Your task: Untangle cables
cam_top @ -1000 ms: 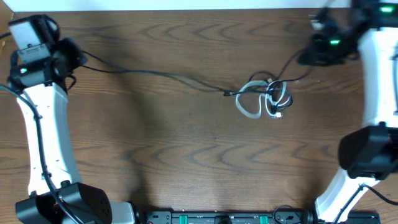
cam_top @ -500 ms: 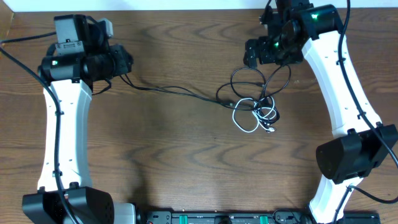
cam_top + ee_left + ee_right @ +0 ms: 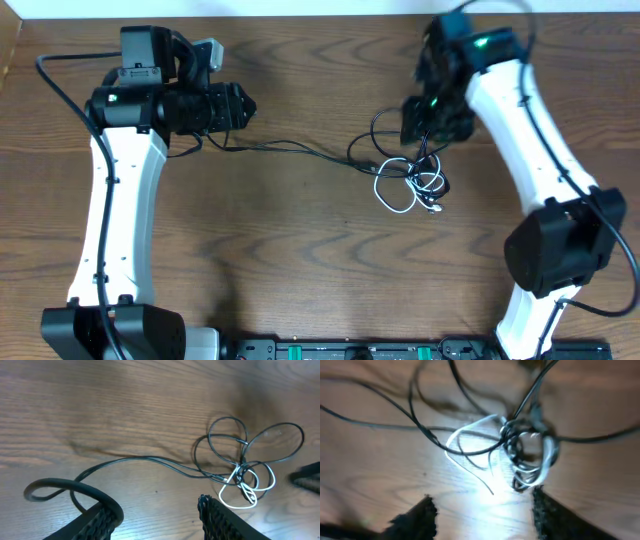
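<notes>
1. The task looked barely begun: the black cables (image 3: 395, 140) and the short white cable (image 3: 405, 190) were knotted together, with no strand freed.
2. The knot lay on the table (image 3: 300, 260), right of centre, beneath the right gripper (image 3: 485, 515). Two black strands trailed toward the left gripper (image 3: 160, 517).
3. Both grippers stood partly open, holding nothing.
4. The cords were thin, with loose black loops around open white ones.

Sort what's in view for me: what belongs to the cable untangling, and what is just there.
Belongs to the job:
- long black cords
- short white cord, knotted in with them

Just there:
- wooden table
- thick black cable on the left arm
- equipment strip between the arm bases
</notes>
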